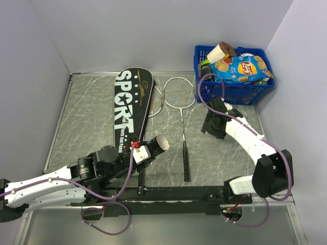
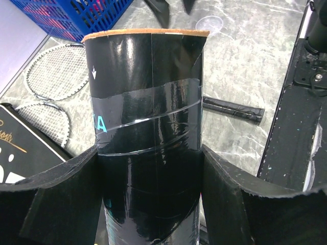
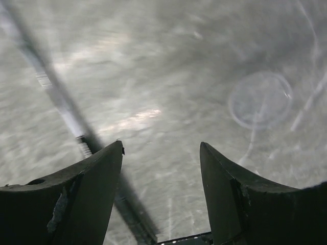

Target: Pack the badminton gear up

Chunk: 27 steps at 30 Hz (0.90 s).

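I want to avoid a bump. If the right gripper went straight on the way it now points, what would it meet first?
Probably the bare table, between the racket shaft on one side and a clear disc on the other; the blur leaves depth uncertain.

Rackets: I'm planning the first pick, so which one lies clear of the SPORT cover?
The right-hand racket, with head and shaft fully exposed on the table; the other racket has its head against the SPORT cover edge.

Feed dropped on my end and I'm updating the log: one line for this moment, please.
left gripper: shut on black tube | right gripper: open, empty, over table | rackets, SPORT cover: on table
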Motion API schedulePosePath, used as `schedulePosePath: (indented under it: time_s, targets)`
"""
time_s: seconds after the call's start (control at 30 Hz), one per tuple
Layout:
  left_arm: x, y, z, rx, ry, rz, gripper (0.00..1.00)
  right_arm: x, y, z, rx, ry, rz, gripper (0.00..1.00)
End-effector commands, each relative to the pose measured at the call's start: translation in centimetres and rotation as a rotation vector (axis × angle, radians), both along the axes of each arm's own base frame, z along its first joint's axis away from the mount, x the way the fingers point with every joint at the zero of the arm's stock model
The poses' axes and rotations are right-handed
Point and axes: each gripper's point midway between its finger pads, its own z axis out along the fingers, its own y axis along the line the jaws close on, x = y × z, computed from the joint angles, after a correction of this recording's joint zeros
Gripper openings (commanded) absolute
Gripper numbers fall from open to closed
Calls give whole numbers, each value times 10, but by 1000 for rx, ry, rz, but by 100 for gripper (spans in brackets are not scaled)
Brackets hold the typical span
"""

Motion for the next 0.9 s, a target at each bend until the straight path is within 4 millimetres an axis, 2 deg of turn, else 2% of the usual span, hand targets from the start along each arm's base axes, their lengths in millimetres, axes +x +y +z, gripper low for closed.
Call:
schedulePosePath:
  time_s: [0.0, 0.3, 0.6, 0.87]
  targets:
    - [-6, -4, 42, -133, -15, -26, 1, -7, -25, -22, 14, 31, -160, 69]
    - [-9, -3, 45, -146, -17, -40, 1, -6, -52, -58, 20, 82, -238, 68]
    - [-7, -2, 42, -139, -20, -32, 1, -2, -64, -77, 21, 119, -261, 64]
    - [-6, -3, 38, -126, -19, -27, 1, -8, -66, -94, 13, 158, -263, 57]
